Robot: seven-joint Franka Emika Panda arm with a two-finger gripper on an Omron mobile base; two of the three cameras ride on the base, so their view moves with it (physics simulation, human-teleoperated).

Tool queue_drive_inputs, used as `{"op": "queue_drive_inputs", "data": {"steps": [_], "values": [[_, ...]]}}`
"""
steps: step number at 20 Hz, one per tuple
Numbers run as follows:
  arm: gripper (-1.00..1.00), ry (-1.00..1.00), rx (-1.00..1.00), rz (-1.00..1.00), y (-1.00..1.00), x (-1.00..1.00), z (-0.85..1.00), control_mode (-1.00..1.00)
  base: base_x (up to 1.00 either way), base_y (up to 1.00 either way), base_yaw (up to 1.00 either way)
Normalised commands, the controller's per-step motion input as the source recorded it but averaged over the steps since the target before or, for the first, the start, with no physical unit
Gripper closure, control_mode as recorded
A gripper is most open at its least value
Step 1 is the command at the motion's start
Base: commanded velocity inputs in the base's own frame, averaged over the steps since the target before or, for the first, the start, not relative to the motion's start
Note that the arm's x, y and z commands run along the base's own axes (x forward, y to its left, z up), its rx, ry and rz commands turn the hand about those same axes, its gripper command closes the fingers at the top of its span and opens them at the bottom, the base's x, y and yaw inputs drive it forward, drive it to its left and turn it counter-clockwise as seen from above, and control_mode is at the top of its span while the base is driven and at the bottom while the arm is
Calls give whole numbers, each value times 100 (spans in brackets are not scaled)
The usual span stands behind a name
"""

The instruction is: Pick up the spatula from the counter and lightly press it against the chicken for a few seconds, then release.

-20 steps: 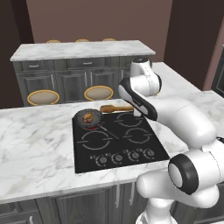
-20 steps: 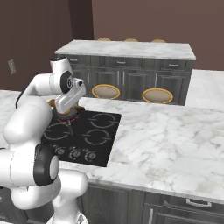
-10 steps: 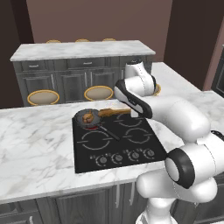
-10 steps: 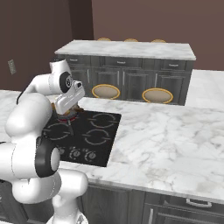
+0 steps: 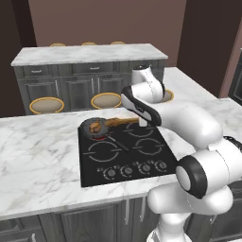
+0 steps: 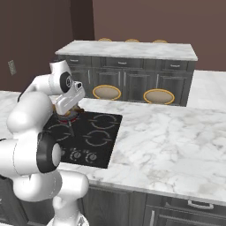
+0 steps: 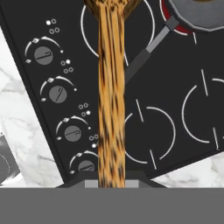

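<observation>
Hand (image 5: 141, 121) clamped on spatula (image 7: 111, 96), wooden shaft reaching toward pan (image 5: 85, 128), above stovetop (image 5: 142, 153)

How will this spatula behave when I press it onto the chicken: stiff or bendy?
Probably stiff: the spatula looks like solid wood with a thick, straight handle. It seems to be held near the handle's end, so it may pivot in the grip under load. Being wood, it is likely light.

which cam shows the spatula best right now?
Left base view: the whole spatula shows, from the gripper to the pan. Hand view gives a close-up of its handle; in the right base view the gripper mostly hides it.
</observation>
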Motion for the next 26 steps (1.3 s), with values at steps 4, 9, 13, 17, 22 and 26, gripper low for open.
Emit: {"op": "queue_drive_inputs", "data": {"steps": [4, 9, 13, 17, 22, 26], "values": [[100, 5, -1, 0, 3, 9, -14, -100, 0, 0, 0], [100, 3, 0, 0, 4, 11, -2, -100, 0, 0, 0], [100, 2, 0, 0, 3, 12, -2, -100, 0, 0, 0], [100, 4, -1, 0, 1, 7, -8, -100, 0, 0, 0], [100, 3, -1, 0, 2, 6, -11, -100, 0, 0, 0], [100, 1, -1, 0, 5, 6, -3, -100, 0, 0, 0]]}}
